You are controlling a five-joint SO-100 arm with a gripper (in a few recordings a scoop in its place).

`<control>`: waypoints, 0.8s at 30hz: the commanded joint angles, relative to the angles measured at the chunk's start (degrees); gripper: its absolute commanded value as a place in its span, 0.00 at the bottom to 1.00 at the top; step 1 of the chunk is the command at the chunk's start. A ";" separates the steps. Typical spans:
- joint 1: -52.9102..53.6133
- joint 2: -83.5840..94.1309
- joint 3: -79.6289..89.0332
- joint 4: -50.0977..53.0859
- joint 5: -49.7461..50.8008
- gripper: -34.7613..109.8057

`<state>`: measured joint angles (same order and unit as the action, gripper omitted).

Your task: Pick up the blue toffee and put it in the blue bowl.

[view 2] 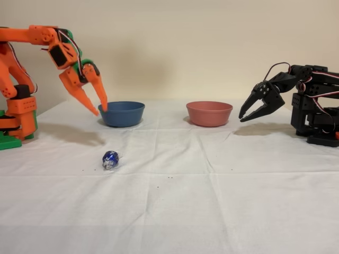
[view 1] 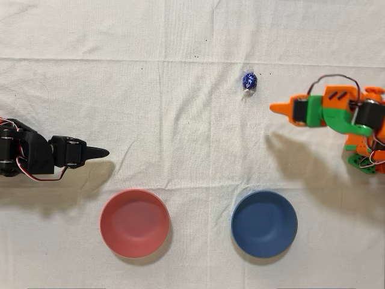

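The blue toffee [view 1: 249,80] [view 2: 110,159] lies alone on the white cloth, its shiny dark-blue foil catching the light. In the overhead view the blue bowl [view 1: 264,224] sits well below it, holding nothing. My orange gripper [view 1: 275,108] hangs in the air to the right of the toffee, pointing left. In the fixed view the gripper [view 2: 100,111] is raised above the cloth at the left, tips down, just in front of the blue bowl [view 2: 122,113]. Its fingers are slightly apart and hold nothing.
A red-pink bowl [view 1: 134,223] [view 2: 209,113] stands beside the blue one. The black arm [view 1: 36,155] [view 2: 312,106] stands idle at the opposite side. The orange arm's base [view 2: 13,124] sits at the table's left in the fixed view.
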<state>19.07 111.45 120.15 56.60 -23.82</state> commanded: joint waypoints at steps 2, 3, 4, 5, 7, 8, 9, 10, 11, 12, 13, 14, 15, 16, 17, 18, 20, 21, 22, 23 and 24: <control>5.63 -6.33 -8.35 2.29 -0.70 0.38; 6.42 -8.00 -9.40 3.08 -0.70 0.40; 7.03 -9.32 -10.46 4.04 -0.97 0.43; 7.65 -10.72 -11.43 4.83 -1.23 0.45; 8.70 -13.45 -12.92 5.89 -1.67 0.48; 9.14 -14.59 -13.54 6.06 -1.93 0.48; 9.49 -15.64 -14.06 6.15 -2.20 0.49; 9.76 -16.61 -14.50 6.15 -2.46 0.49; 10.02 -17.58 -15.12 6.15 -2.64 0.50; 10.20 -18.54 -15.82 6.24 -2.72 0.50; 10.28 -19.51 -16.61 6.59 -2.90 0.51; 10.46 -20.57 -17.58 6.94 -2.72 0.51; 10.55 -21.53 -18.54 7.21 -2.72 0.51; 10.55 -22.59 -19.60 7.38 -2.72 0.51; 10.63 -23.64 -20.65 7.47 -2.64 0.51; 10.63 -24.70 -21.71 7.65 -2.55 0.51; 10.72 -26.63 -23.99 7.91 -2.11 0.50; 10.81 -27.42 -25.14 8.00 -1.58 0.50; 10.81 -28.13 -26.19 8.00 -0.97 0.49; 10.90 -28.74 -27.25 8.00 -0.18 0.48; 10.81 -29.44 -28.30 8.17 0.35 0.47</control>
<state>28.65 81.56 97.38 63.98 -23.99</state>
